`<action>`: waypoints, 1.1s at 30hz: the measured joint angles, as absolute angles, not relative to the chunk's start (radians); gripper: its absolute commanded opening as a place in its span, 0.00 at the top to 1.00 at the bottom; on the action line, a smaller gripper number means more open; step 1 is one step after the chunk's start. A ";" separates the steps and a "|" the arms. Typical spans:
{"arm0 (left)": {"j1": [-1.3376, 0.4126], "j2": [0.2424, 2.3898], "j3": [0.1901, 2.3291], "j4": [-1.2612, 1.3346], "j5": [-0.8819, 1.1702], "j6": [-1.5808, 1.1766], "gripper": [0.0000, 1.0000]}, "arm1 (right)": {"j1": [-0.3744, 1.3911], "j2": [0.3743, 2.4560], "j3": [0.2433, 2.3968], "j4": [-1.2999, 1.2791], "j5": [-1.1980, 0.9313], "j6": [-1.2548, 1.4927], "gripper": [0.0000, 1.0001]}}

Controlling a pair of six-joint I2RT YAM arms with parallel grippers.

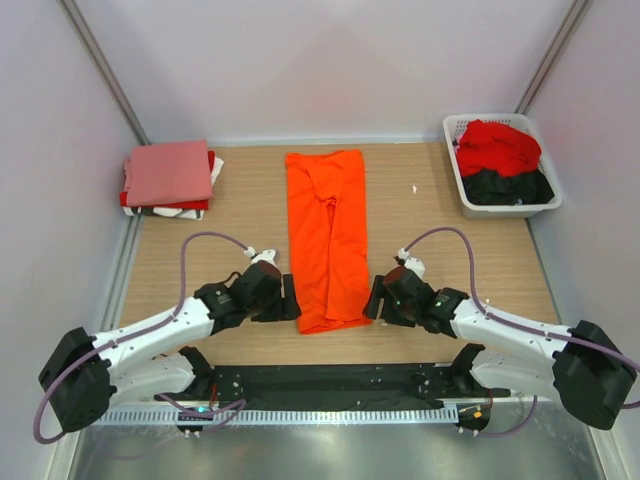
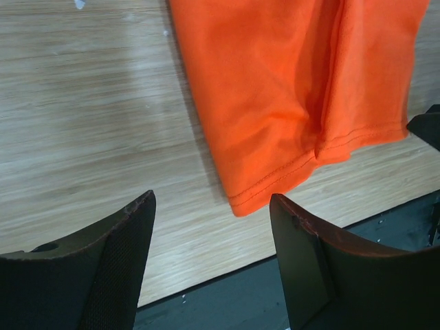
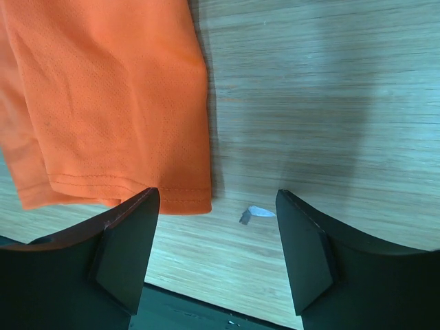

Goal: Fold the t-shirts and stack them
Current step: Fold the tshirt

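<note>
The bright orange t-shirt [image 1: 327,238] lies folded into a long narrow strip down the middle of the table, its hem at the near end. My left gripper [image 1: 287,299] is open and empty, just left of the hem's near left corner [image 2: 237,203]. My right gripper [image 1: 377,298] is open and empty, just right of the hem's near right corner [image 3: 196,199]. A salmon-pink folded t-shirt [image 1: 168,171] tops a stack at the back left, with red, white and black cloth under it. Red [image 1: 497,145] and black [image 1: 508,186] t-shirts lie crumpled in the basket.
A white slatted plastic basket [image 1: 457,160] stands at the back right. A small white scrap [image 3: 258,212] lies on the wood by the right gripper. A black strip [image 1: 330,377] runs along the table's near edge.
</note>
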State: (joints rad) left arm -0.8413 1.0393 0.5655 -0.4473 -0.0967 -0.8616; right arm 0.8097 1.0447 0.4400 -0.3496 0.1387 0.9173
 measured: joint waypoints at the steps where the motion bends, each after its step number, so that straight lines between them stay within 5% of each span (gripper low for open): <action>1: -0.851 1.053 0.562 -0.430 -0.098 -0.871 0.32 | 0.810 1.054 0.439 -0.336 0.134 0.921 0.27; 17: -0.957 1.183 0.517 -0.271 -0.132 -0.971 0.34 | 0.830 1.158 0.431 -0.196 0.085 0.943 0.61; 23: -0.967 1.193 0.477 -0.215 -0.136 -0.994 0.52 | 0.830 1.163 0.424 -0.186 0.084 0.945 0.67; 26: -0.969 1.215 0.463 -0.160 -0.134 -1.000 0.70 | 0.831 1.163 0.424 -0.188 0.086 0.945 0.68; 29: -0.970 1.251 0.460 -0.117 -0.133 -1.010 0.92 | 0.832 1.153 0.422 -0.205 0.095 0.944 0.79; 30: -0.970 1.262 0.460 -0.103 -0.130 -1.013 0.98 | 0.832 1.147 0.418 -0.212 0.098 0.944 0.93; 33: -0.971 1.280 0.460 -0.072 -0.127 -1.013 1.00 | 0.832 1.121 0.397 -0.223 0.109 0.948 0.99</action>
State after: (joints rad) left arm -0.9707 1.2797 0.4599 -0.0723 -0.1268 -1.0134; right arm 0.8322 1.1210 0.3965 -0.2226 0.1089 0.9478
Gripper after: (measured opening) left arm 0.013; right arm 0.040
